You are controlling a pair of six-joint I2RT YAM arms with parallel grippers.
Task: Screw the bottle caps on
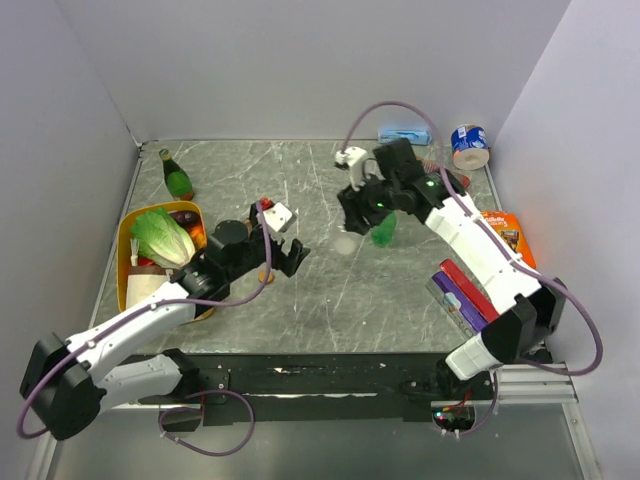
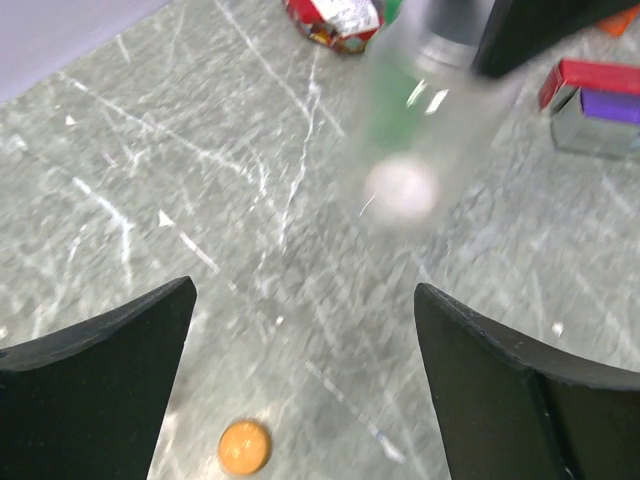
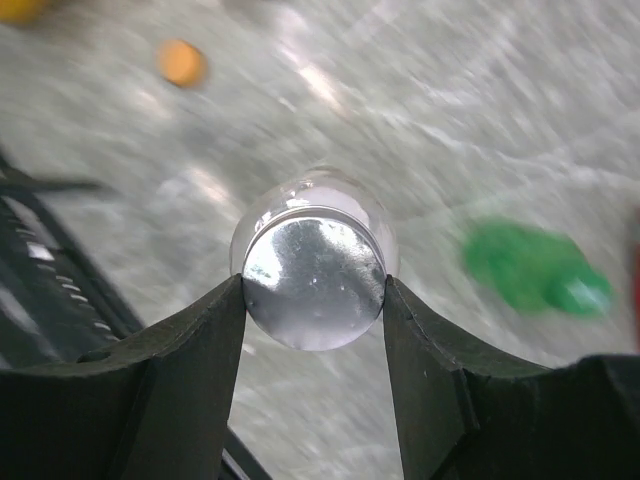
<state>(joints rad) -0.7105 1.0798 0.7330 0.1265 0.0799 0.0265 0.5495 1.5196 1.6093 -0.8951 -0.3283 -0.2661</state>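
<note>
— Overhead: the right claw is gripping the clear bottle, just beside the green bottle.
— Left wrist: the left claw is gaping, empty; the orange cap is lying below it.
— Right wrist: jaws are clamping the bottle squarely; holding it steady looks best for capping.

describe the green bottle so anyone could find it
Follow the right arm to its end effector, which holds a clear bottle. The green bottle sits on the table right beside it: small and bright green, unlike the taller dark bottle with red at its base at rear left.
</note>
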